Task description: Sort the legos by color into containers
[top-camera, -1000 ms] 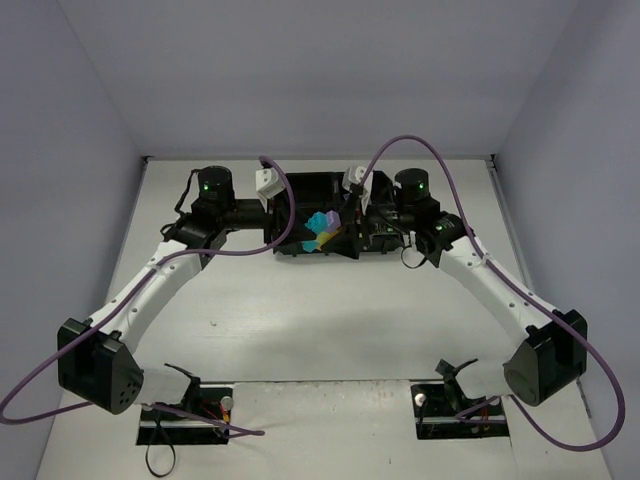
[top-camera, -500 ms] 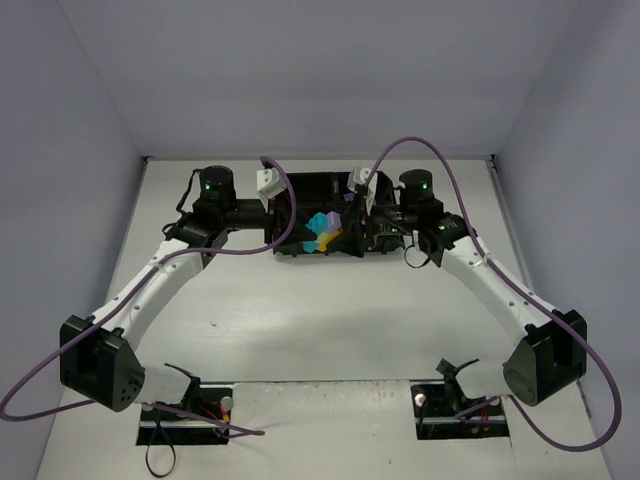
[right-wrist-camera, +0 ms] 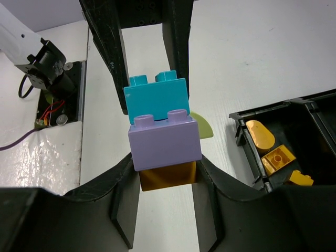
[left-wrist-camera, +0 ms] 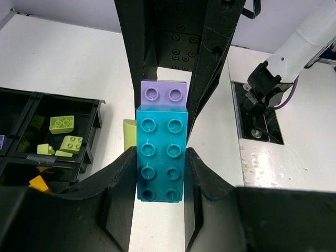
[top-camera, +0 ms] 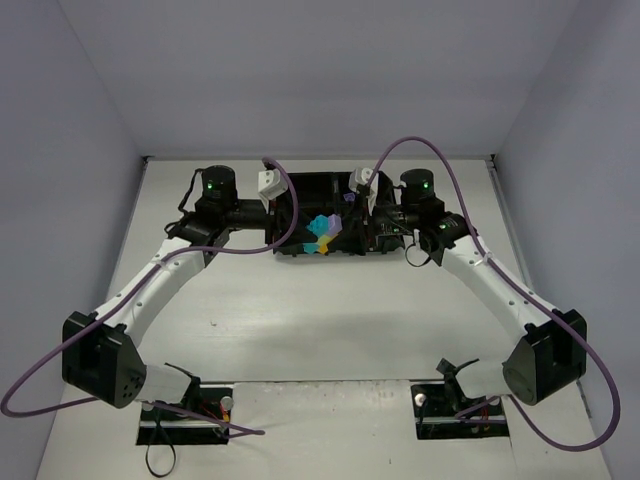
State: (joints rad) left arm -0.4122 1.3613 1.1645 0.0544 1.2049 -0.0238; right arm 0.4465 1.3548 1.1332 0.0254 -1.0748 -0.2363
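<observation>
A stack of joined legos (top-camera: 322, 232) hangs between my two grippers over the black tray (top-camera: 315, 180). My left gripper (left-wrist-camera: 160, 173) is shut on the cyan brick (left-wrist-camera: 160, 152). A purple brick (left-wrist-camera: 164, 93) sits at its far end and a lime green piece (left-wrist-camera: 129, 134) sticks out beside it. My right gripper (right-wrist-camera: 167, 178) is shut on the orange brick (right-wrist-camera: 168, 176), which sits under the purple brick (right-wrist-camera: 165, 139). The cyan brick (right-wrist-camera: 156, 94) and the lime piece (right-wrist-camera: 202, 126) lie beyond. In the top view the left gripper (top-camera: 303, 222) and the right gripper (top-camera: 342, 224) face each other.
In the left wrist view one tray compartment holds lime green bricks (left-wrist-camera: 62, 123) and the nearer one an orange brick (left-wrist-camera: 39, 182). In the right wrist view a compartment holds several orange bricks (right-wrist-camera: 273, 157). Purple cables arch over both arms.
The right wrist has shifted a little to the right. The left arm has barely moved. The lego stack stays held between both grippers.
</observation>
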